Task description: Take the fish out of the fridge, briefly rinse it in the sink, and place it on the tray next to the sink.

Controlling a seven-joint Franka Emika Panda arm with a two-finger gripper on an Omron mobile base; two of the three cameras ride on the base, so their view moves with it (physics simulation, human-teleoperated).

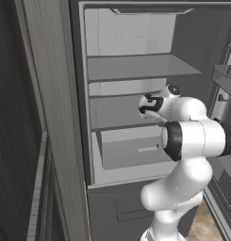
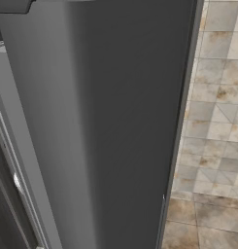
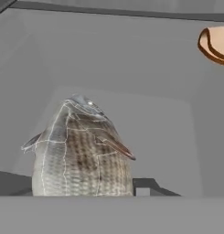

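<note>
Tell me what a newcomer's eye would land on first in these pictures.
In the hand view, the fish looms large and close, scaly and silvery-tan, on a grey shelf of the fridge. A round brown-rimmed food item sits at the upper right. In the left base view, the white arm reaches into the open fridge.

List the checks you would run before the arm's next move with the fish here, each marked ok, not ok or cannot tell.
1. Fridge open: ok, shelves exposed.
2. Fish right in front of the gripper: ok, close in the hand view.
3. Fingers closed on fish: cannot tell, fingertips hidden.
4. Fish lifted off the fridge shelf: cannot tell.
5. Brown-rimmed item apart from fish: ok.
6. Way out past the fridge door: cannot tell.
</note>
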